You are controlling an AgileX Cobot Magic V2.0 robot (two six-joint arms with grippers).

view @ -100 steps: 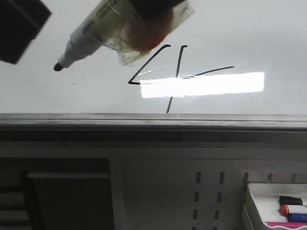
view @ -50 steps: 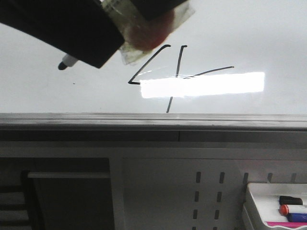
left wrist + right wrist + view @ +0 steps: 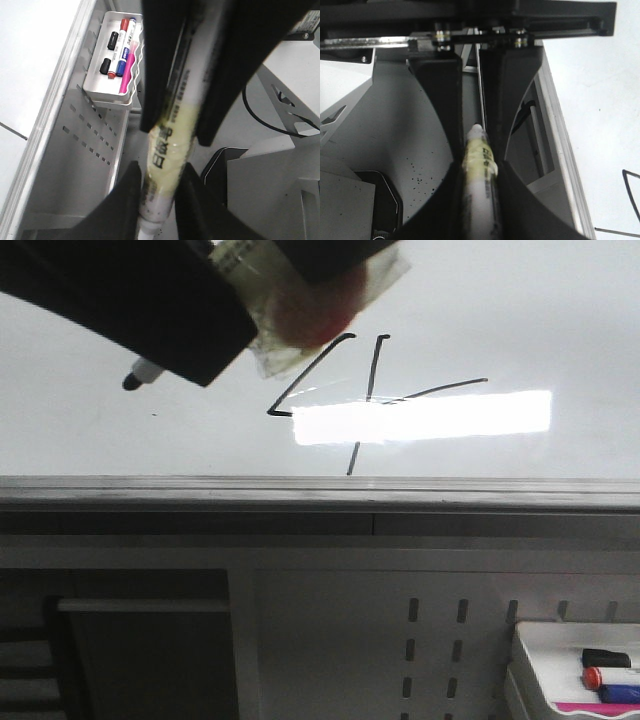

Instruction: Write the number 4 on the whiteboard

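The number 4 sits on the whiteboard; marker tip left of it.

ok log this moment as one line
4: drawn on whiteboard | left gripper: shut on marker | right gripper: shut on marker | tip: off board, left of 4

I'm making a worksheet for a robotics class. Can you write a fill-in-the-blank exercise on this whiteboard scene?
1. The number drawn on the whiteboard is ____.
2. The marker is clamped by ____ grippers at once.
3. The marker's tip lies to the ____ of the number in the front view.
4. The tray of spare pens hangs ____ the whiteboard.

Missing words: 4; both; left; below
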